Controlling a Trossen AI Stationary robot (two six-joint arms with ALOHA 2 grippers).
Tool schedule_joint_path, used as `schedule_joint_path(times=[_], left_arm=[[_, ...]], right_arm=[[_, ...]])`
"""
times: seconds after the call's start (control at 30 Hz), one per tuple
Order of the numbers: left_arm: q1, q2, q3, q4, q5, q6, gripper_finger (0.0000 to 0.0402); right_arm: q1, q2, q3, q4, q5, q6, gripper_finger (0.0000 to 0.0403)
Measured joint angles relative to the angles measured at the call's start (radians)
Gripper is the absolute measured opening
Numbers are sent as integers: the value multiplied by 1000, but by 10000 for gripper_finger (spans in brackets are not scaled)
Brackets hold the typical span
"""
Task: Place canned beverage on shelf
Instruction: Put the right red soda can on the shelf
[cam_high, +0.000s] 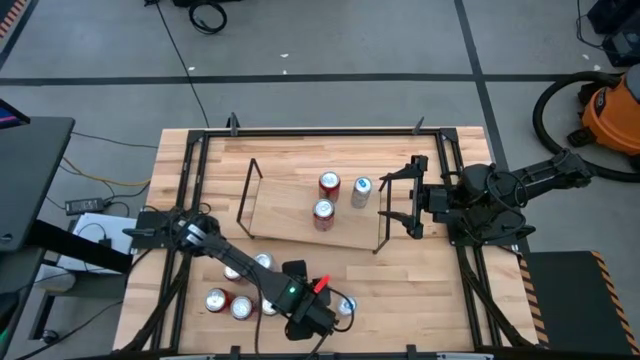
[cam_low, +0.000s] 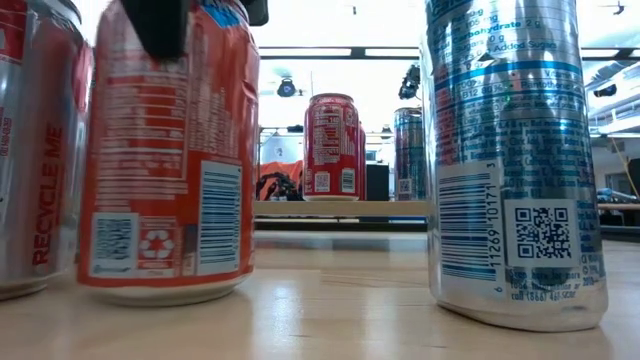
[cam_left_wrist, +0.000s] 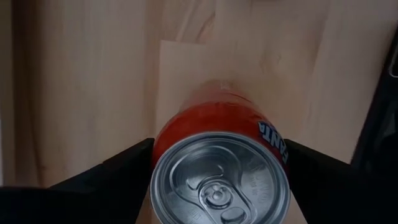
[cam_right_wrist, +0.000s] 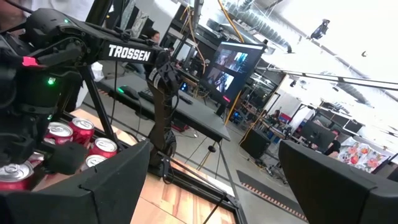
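An orange can (cam_left_wrist: 221, 168) is held between the fingers of the left gripper (cam_left_wrist: 217, 171) at the front of the table (cam_high: 420, 285).

The fingers are closed on the can's two sides, and it stands upright on the wood. The shelf (cam_high: 290, 215) lies in the middle, with three cans (cam_high: 325, 210) on it. The right gripper (cam_high: 398, 200) is kept wide open, empty, beside the shelf's right end.

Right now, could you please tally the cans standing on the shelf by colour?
Red cans: 2
Silver-and-blue can: 1
Total on the shelf: 3
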Motion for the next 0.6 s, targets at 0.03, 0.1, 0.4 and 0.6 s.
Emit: schedule_joint_path(times=[0.03, 0.1, 0.4, 0.6], left_arm=[[4, 0, 0, -2, 0, 1, 341], [13, 0, 0, -3, 11, 4, 329], [45, -3, 0, -3, 58, 29, 307], [61, 2, 42, -57, 63, 55, 309]], right_arm=[[0, 0, 0, 0, 0, 0, 368], [0, 0, 0, 0, 0, 0, 368], [0, 0, 0, 0, 0, 0, 368], [0, 0, 0, 0, 0, 0, 368]])
